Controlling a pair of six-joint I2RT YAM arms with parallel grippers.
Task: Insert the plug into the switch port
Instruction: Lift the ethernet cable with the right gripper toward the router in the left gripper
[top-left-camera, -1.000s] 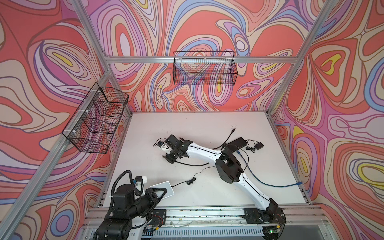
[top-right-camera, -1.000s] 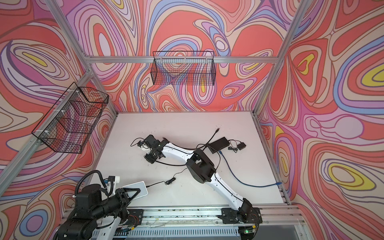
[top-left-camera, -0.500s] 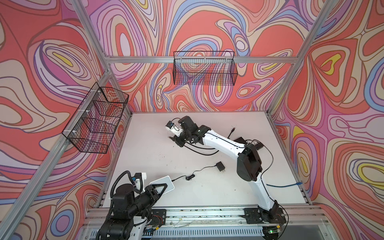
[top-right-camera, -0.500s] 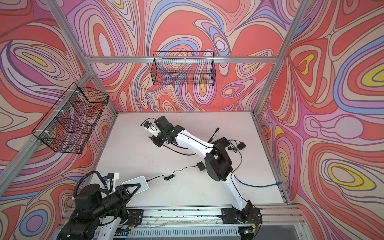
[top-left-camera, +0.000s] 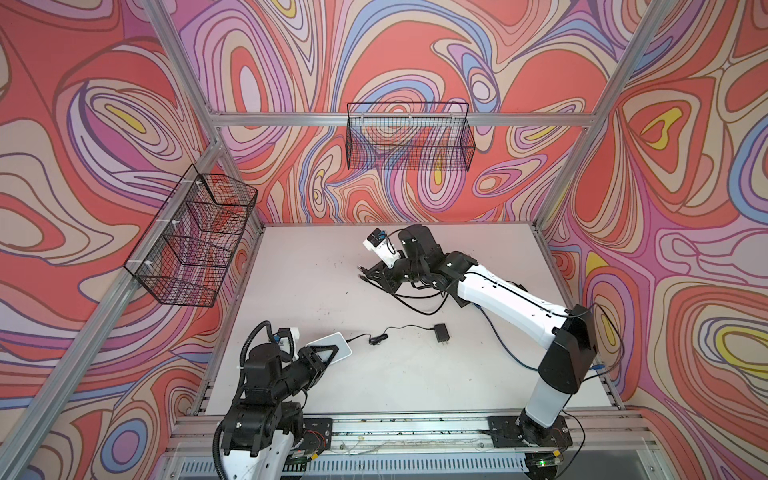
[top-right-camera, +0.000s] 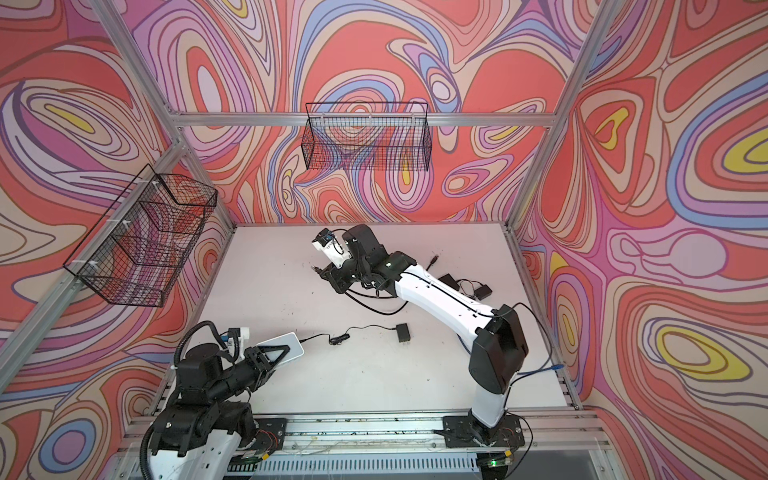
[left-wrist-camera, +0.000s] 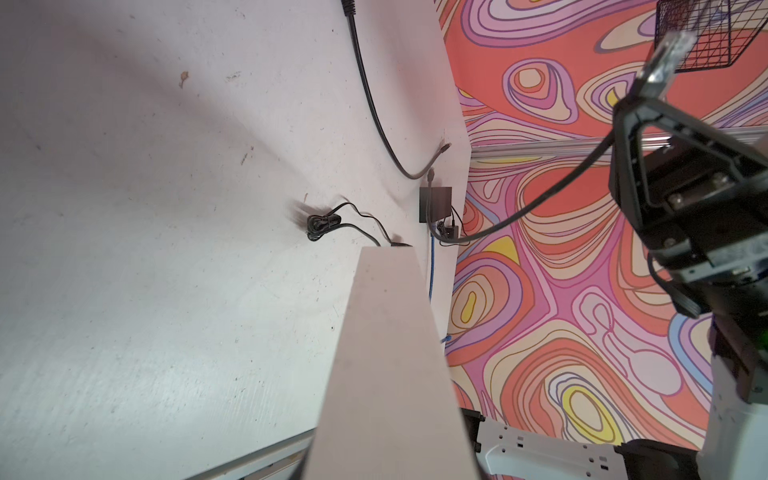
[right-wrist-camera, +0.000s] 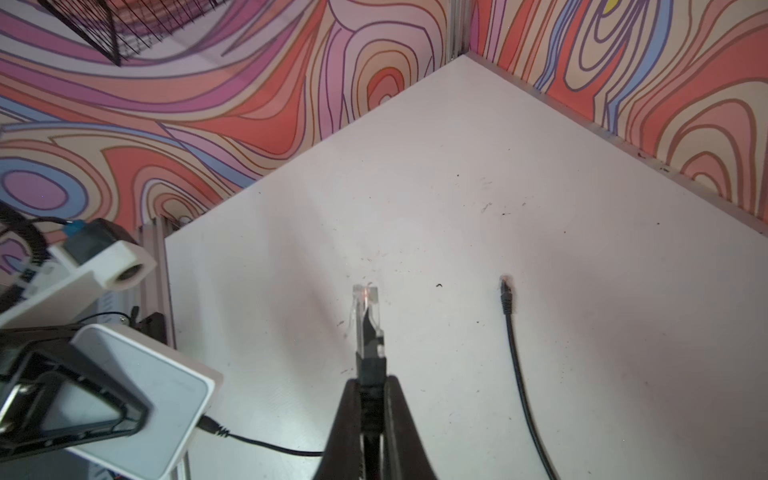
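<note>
A scuffed white table (top-left-camera: 395, 374) stands inside swirl-patterned walls (top-left-camera: 415, 62) hung with wire baskets (top-left-camera: 409, 141). At far centre, the right gripper (right-wrist-camera: 371, 388) pinches the clear-tipped plug (right-wrist-camera: 365, 316) on its black cable. Near left, the left gripper (top-left-camera: 328, 356) clamps the white switch (top-left-camera: 337, 341).

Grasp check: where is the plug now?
The plug juts from the right gripper over the far middle of the table, clearest in right wrist view.

A robotics test cell: aluminium framing (top-left-camera: 291, 120) encloses a white tabletop (top-left-camera: 316, 266). Swirl-printed walls (top-left-camera: 415, 50) surround it, wire baskets (top-left-camera: 409, 141) hanging at twelve and nine o'clock.
</note>
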